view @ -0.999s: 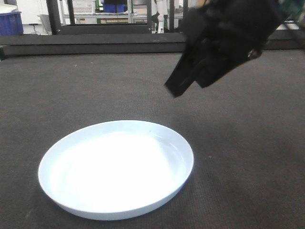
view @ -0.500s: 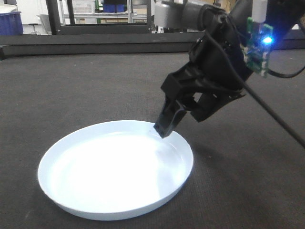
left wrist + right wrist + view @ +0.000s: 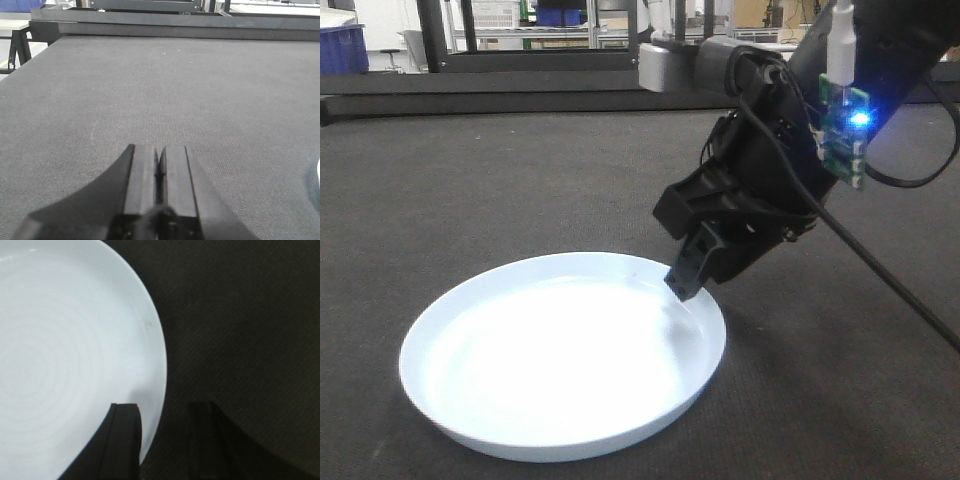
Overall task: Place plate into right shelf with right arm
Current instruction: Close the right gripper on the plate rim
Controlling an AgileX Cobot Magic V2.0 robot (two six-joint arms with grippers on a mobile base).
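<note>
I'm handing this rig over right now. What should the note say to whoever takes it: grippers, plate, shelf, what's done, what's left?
Right gripper: open, tilted down at the plate's far-right edge, one finger over the plate and one over the mat, with the rim between them. Whether it touches the rim cannot be told.
Left gripper: shut and empty, above bare mat.
Plate: flat on the mat, not lifted.
Shelf: a steel rack shows far in the background, nothing closer.
Done: the right arm's approach to the rim.
Left: close on the rim, lift, carry the plate to the shelf, release.
</note>
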